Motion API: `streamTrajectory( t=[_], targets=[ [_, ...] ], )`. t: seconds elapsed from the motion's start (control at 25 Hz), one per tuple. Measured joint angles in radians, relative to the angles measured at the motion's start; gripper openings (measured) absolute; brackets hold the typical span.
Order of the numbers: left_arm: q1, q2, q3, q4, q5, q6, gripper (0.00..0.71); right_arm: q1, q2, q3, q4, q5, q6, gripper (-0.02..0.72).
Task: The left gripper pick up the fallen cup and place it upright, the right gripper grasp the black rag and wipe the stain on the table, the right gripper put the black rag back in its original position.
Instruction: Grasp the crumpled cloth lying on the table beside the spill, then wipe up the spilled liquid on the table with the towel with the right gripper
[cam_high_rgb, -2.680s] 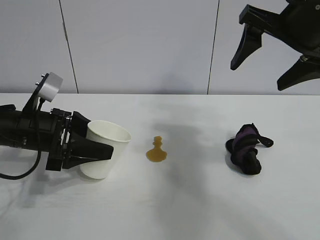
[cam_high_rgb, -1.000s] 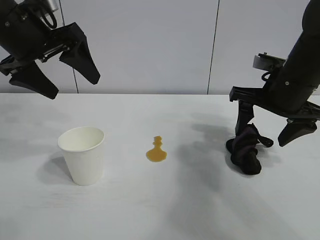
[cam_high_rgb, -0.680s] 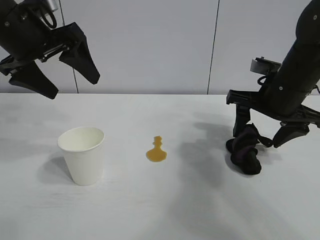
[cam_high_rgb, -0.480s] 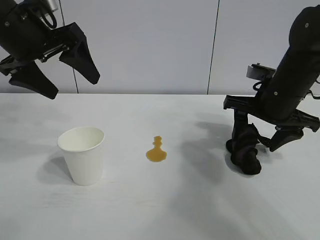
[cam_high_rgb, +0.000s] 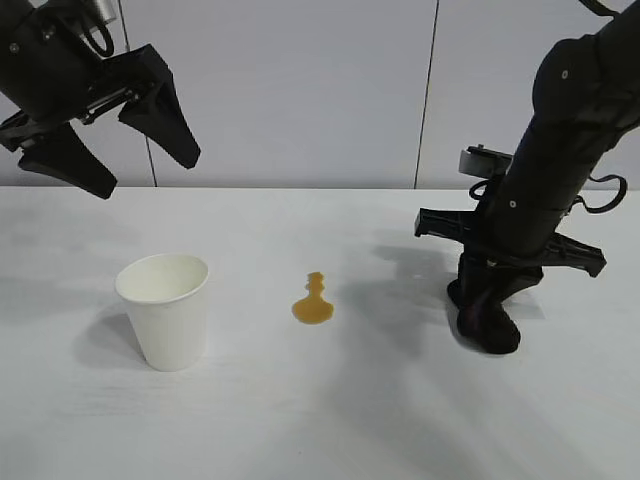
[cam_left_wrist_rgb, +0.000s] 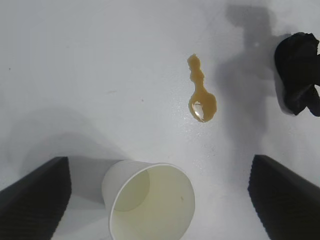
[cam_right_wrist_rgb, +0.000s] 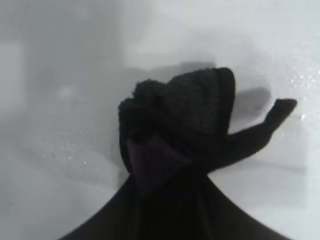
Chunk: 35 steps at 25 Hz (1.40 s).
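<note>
Both arms are matte black. The left gripper (cam_high_rgb: 110, 135) ends in two long, tapered, pointed fingers (cam_high_rgb: 160, 110), broad at the root and narrowing to blunt tips; in the left wrist view their inner faces (cam_left_wrist_rgb: 37, 195) show fine ribbing. Behind the fingers a black cable loops over the wrist housing. The right gripper (cam_high_rgb: 490, 285) hangs from a thick, rounded, jointed arm. Above its fingers runs a flat black crossbar, with a small grey-capped part and thin looping cables beside the wrist.
</note>
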Motion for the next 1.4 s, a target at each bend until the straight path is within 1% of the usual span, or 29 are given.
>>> streamTrajectory(
  t=[0.08,0.16,0.36,0.52,0.64,0.72,0.8,0.88,0.96,1.0,1.08,1.16,1.24,1.32,1.4],
  targets=[
    [0.0,0.0,0.0,0.0,0.001,0.0,0.693,0.04,-0.003,-0.055,0.006,0.001,-0.001,0.125],
    [0.0,0.0,0.0,0.0,0.003,0.0,0.693,0.091,-0.005,-0.091,0.009,-0.016,-0.003,0.125],
    [0.0,0.0,0.0,0.0,0.004,-0.001,0.693,0.227,0.039,-0.111,0.012,-0.058,-0.004,0.125],
    [0.0,0.0,0.0,0.0,0.004,-0.001,0.693,0.289,0.115,-0.112,0.012,-0.084,-0.007,0.125],
    [0.0,0.0,0.0,0.0,0.008,-0.001,0.693,0.303,0.155,-0.112,-0.003,-0.111,-0.007,0.125],
    [0.0,0.0,0.0,0.0,0.013,-0.001,0.693,0.303,0.168,-0.112,-0.05,-0.116,0.007,0.125],
    [0.0,0.0,0.0,0.0,0.014,-0.001,0.693,0.303,0.176,-0.112,-0.127,-0.113,0.04,0.125],
    [0.0,0.0,0.0,0.0,0.015,-0.001,0.693,0.303,0.178,-0.112,-0.222,-0.103,0.105,0.125],
    [0.0,0.0,0.0,0.0,0.015,-0.001,0.693,0.299,0.178,-0.112,-0.305,-0.086,0.17,0.125],
    [0.0,0.0,0.0,0.0,0.015,-0.001,0.693,0.293,0.178,-0.112,-0.342,-0.079,0.198,0.125],
    [0.0,0.0,0.0,0.0,0.018,-0.001,0.693,0.273,0.178,-0.112,-0.385,-0.061,0.226,0.125],
    [0.0,0.0,0.0,0.0,0.019,-0.001,0.693,0.248,0.178,-0.112,-0.404,-0.055,0.24,0.125],
    [0.0,0.0,0.0,0.0,0.019,-0.001,0.693,0.226,0.178,-0.112,-0.407,-0.051,0.242,0.125],
    [0.0,0.0,0.0,-0.001,0.02,-0.001,0.693,0.22,0.178,-0.112,-0.397,-0.05,0.244,0.125],
    [0.0,0.0,0.0,-0.001,0.02,-0.001,0.693,0.223,0.178,-0.112,-0.365,-0.05,0.24,0.125]
  ],
)
